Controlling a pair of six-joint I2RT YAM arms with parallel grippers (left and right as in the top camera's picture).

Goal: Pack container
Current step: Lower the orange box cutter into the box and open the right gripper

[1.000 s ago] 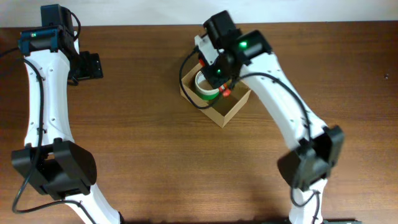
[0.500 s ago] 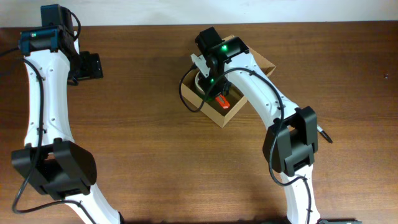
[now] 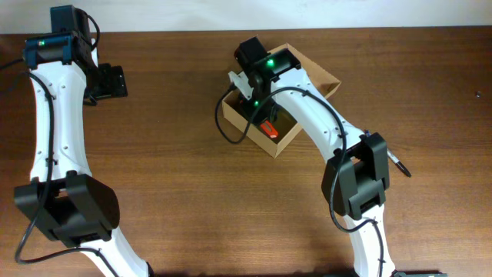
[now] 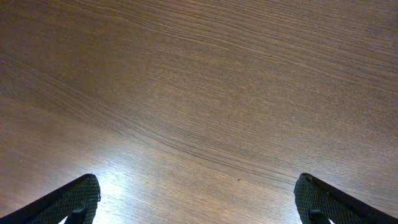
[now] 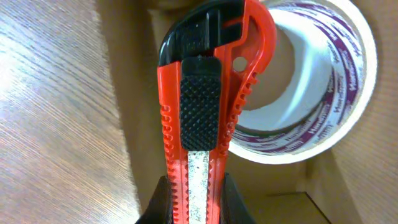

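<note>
Overhead view, left: the white left arm stands at the far-left of the dark brown wooden desk [image 3: 192,200], exactly as it stood a second ago.
Left fingers [image 4: 74,199]: spread wide over bare wood, nothing between them.
Container: the small tan cardboard box [image 3: 289,140] sits at the upper centre of the desk, turned on a diagonal, with its top open.
Change: the right wrist has come down over the box. The tape roll that showed from above a second ago is now covered by the wrist.
Right fingers [image 5: 152,208]: nearly pressed together, pinching a red-and-black plastic utility knife [image 5: 199,124], its nose pointing into the box.
Box contents: a cream tape roll with purple print [image 5: 323,106] lies inside, just beside the knife.
Meaning: the knife is probably going in next to the roll and is not yet released, so packing looks partway done.
Hidden: the knife's tail is cut off below the fingers. Whether the knife touches the roll or the box floor cannot be told.
</note>
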